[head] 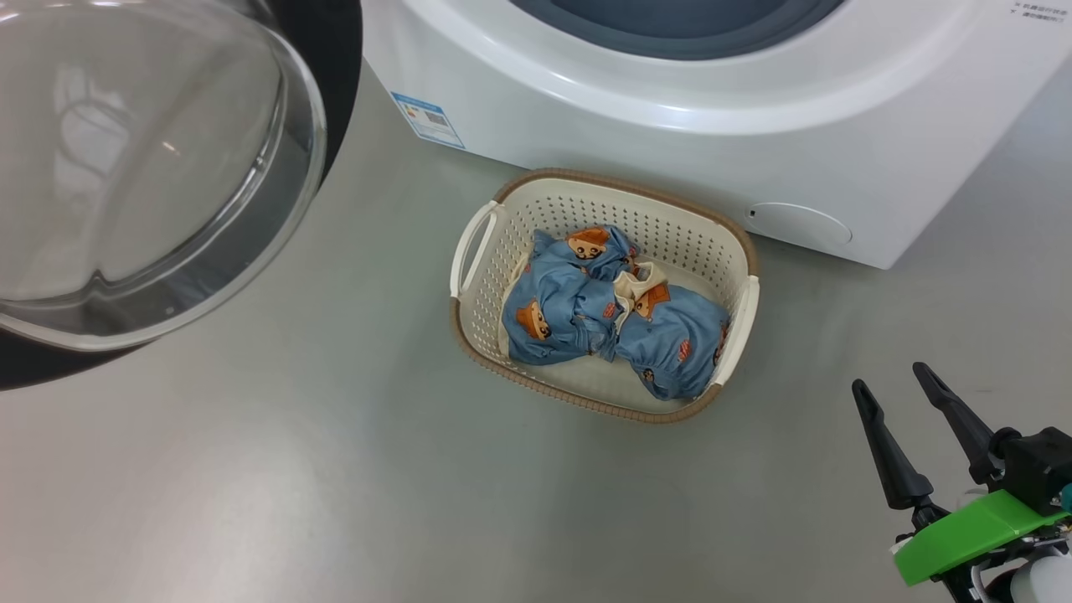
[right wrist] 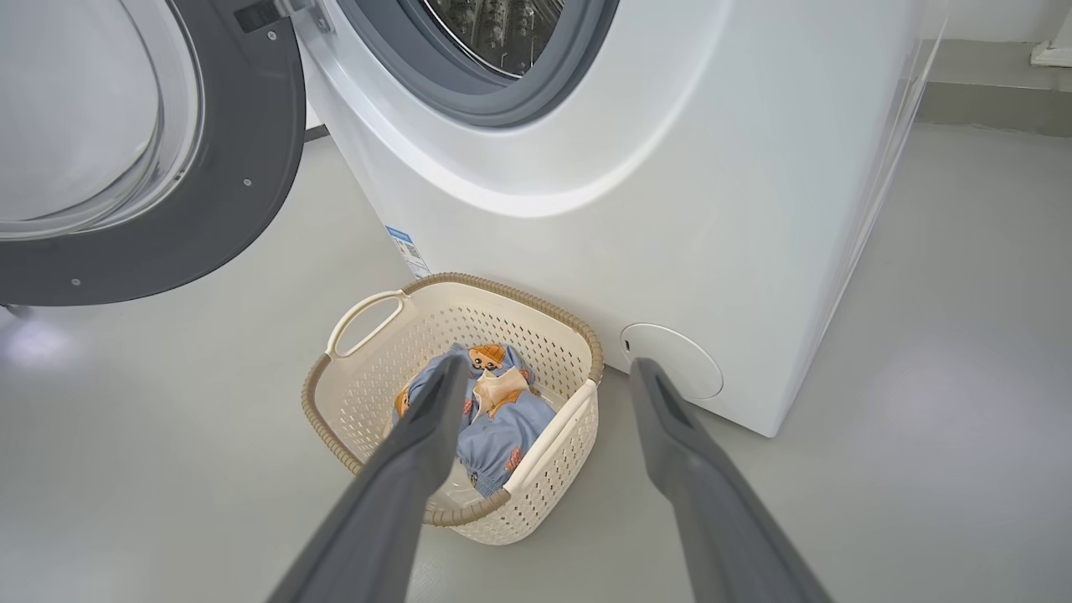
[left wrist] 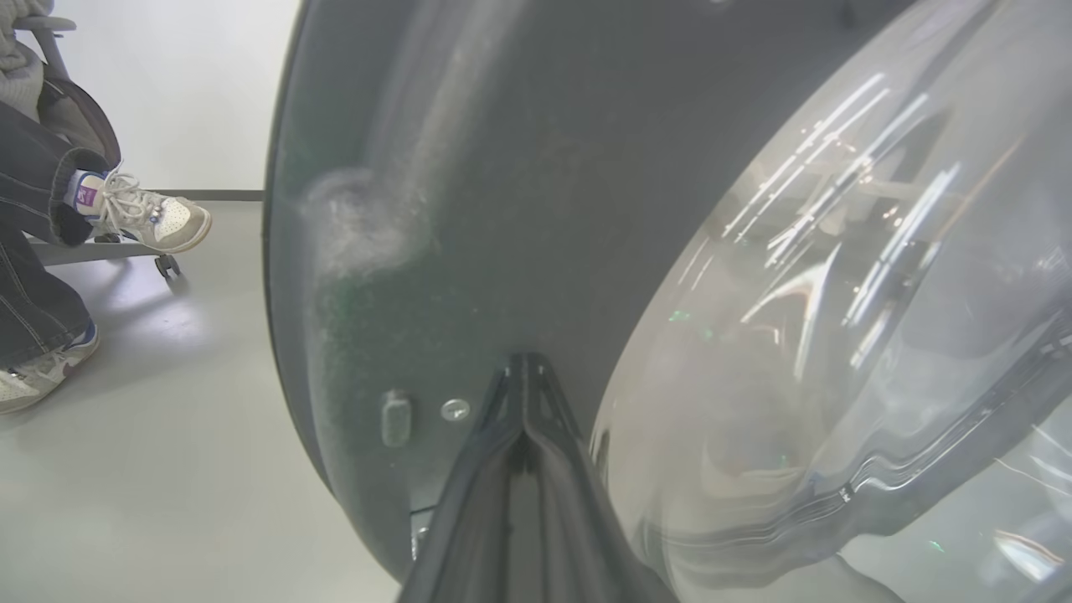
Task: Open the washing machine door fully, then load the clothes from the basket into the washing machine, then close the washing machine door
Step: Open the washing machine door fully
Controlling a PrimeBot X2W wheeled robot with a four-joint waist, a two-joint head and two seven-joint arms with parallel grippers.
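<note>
Door [head: 151,167] stands open, upper left of your head view. Basket [head: 481,322] sits on the floor, centre frame, just in front of the washer [head: 670,134], with the clothes [head: 603,310] bunched inside it. Your right jaws, lower right, are spread wide and empty. Your left jaws are pressed shut, tips at the door's dark rim.

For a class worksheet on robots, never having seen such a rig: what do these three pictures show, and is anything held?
A two-armed wheeled robot is doing laundry. Its head camera looks down at the white washing machine, the washing machine door standing open, and the basket on the floor holding the clothes. The right wrist camera looks along the open, empty right gripper toward the basket. The left wrist camera looks along the shut left gripper, tips right by the door's dark rim. Nothing is held.
</note>
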